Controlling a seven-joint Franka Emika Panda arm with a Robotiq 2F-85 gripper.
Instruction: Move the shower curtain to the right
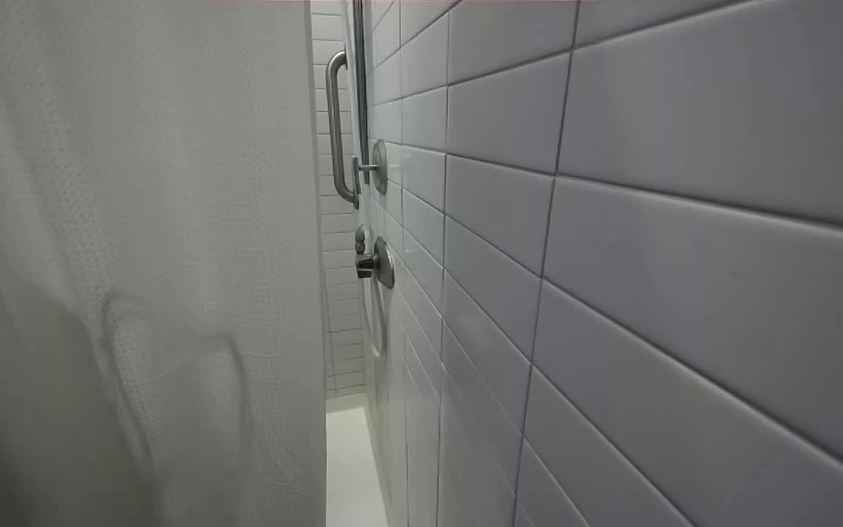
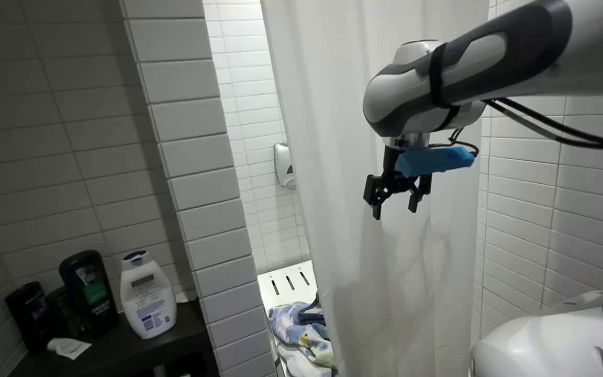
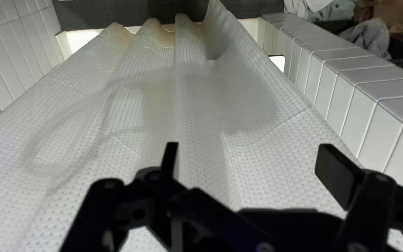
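One white shower curtain (image 2: 343, 157) to draw right, nothing yet in my gripper (image 2: 394, 208)

The sheet hangs behind my fingers (image 3: 338, 176) in long vertical folds, its upper edge out of sight. I judge the step in hand to be taking hold, and a whole fold suits better than one layer, which could slip. My fingers stand well apart, tips downward, holding nothing; whether they touch the fabric I cannot tell. I would line up on a ridge that stands out toward me, ease in until it lies deep between the fingers, close, then draw sideways, slow and level, so the sheet slides instead of being tugged down. I should take direction from an exterior view, as the wrist view seems turned about.

Up close the curtain is plain white, dimpled and a little see-through, yellowish near the hem, with a dim loop across it that may be shadow or crease.

Past its left edge, in an exterior view, a tiled column (image 2: 197, 146) stands apart, with patterned cloth (image 2: 301, 330) on a slotted white bench (image 2: 283, 288) showing in the gap; past its right edge, in both exterior views, comes a tiled wall (image 1: 612, 256)
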